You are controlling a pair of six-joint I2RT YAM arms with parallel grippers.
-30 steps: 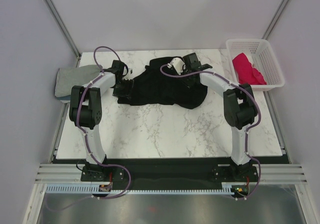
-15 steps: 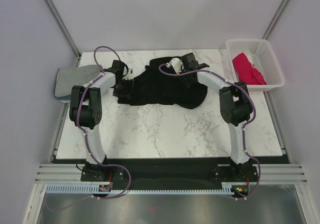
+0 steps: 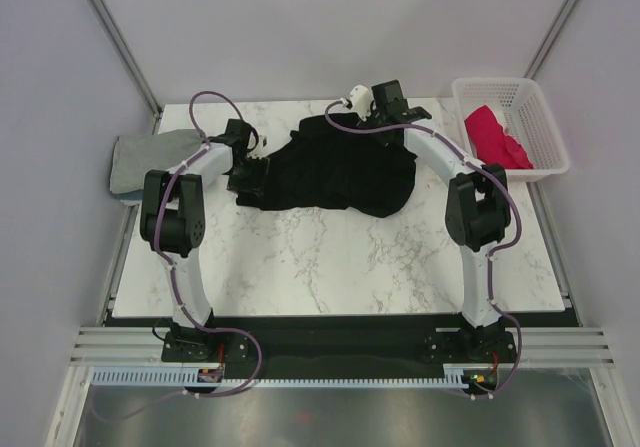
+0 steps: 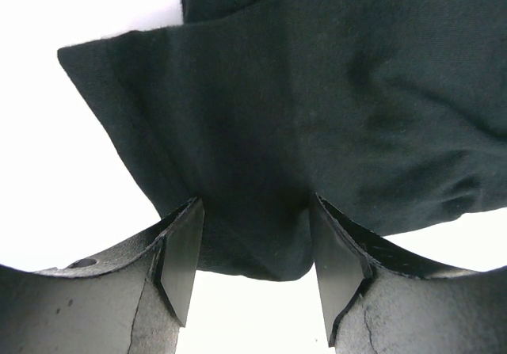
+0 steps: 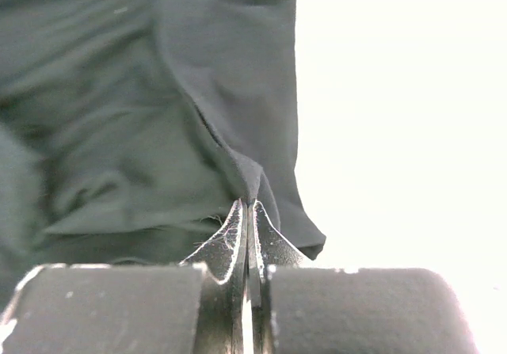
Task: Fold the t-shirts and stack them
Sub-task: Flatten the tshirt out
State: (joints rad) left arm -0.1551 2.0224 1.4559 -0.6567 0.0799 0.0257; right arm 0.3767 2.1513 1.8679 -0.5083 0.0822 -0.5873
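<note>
Marble table [image 3: 330,257] with black t-shirt [image 3: 340,172] bunched between both grippers.
White basket [image 3: 545,162] holding crimson-pink t-shirt [image 3: 495,137] to right of right gripper [image 5: 247,205]; grey t-shirt [image 3: 135,162] to left of left gripper [image 4: 255,211]. Left jaws apart, astride sleeve hem. Right jaws pinched on shirt edge, closed and drawn farther back than a second ago.

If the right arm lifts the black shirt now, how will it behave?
Likely floppy: the black t-shirt lies wrinkled and bunches where the right gripper pinches it. It will probably sag and trail, since the left gripper stands open around a fold.
</note>
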